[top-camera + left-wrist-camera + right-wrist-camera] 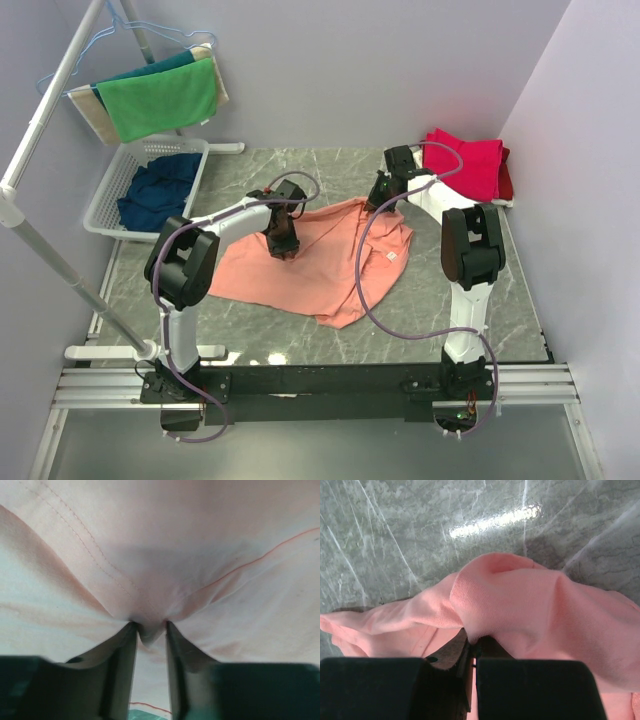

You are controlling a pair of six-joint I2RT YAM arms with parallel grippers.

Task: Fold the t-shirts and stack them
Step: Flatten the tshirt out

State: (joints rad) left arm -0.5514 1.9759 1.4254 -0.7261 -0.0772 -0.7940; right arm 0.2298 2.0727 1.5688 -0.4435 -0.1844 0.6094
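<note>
The salmon t-shirt (310, 280) lies spread in the middle of the bench (250, 345), with its long axis from left to right. The left gripper (149, 627) is partly open around a fold in its left half. The right gripper (472, 647) is clamped on its far right end, nearer the red stack (470, 165).

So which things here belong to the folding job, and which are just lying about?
Job: salmon t-shirt; folded red and pink t-shirts; navy t-shirts in the basket.
Lying about: green cloth; teal cloth; beige cloth.
</note>
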